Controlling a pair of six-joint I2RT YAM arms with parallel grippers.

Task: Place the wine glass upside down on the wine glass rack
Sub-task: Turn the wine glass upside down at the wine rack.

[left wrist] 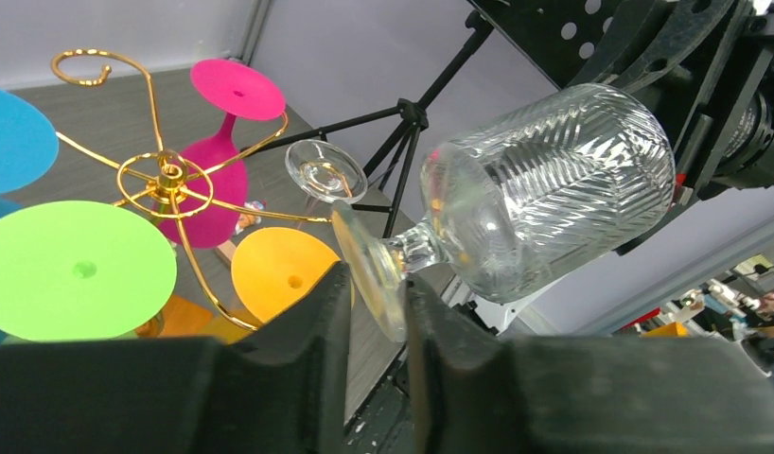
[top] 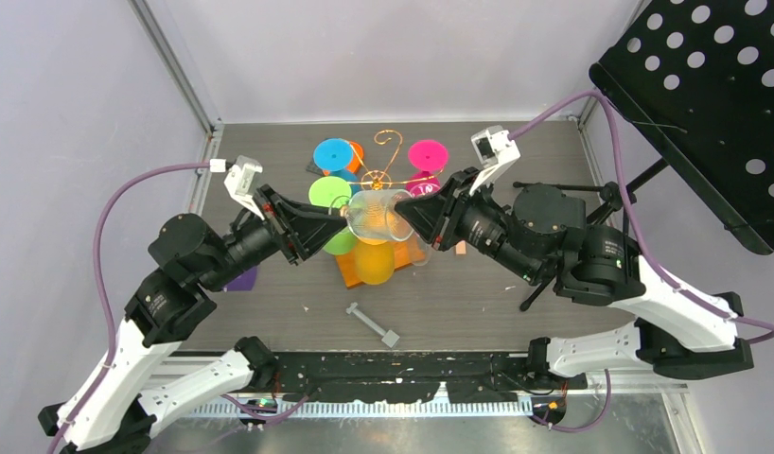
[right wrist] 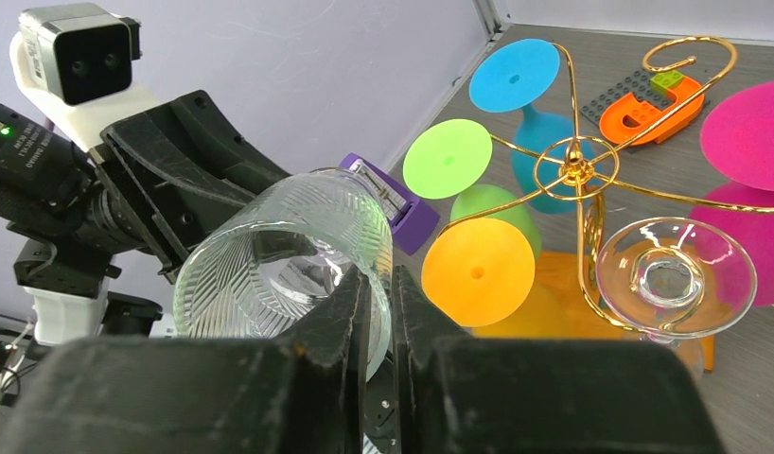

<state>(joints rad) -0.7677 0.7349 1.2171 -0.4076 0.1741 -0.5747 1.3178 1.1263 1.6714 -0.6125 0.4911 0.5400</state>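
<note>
Clear ribbed wine glass (left wrist: 554,189) aloft, left end effector (left wrist: 378,298) pinching foot, right end effector (right wrist: 378,303) pinching rim; not yet on gold wire rack (left wrist: 166,180).

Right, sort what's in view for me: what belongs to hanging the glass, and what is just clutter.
Job: clear wine glass, gripped by the left gripper at its foot and the right gripper at its rim; gold wine glass rack.
Clutter: grey bolt; purple block; orange toy piece; black perforated stand.

Sideways wine glass (top: 374,216) (clear) by rack (top: 349,270)
</note>
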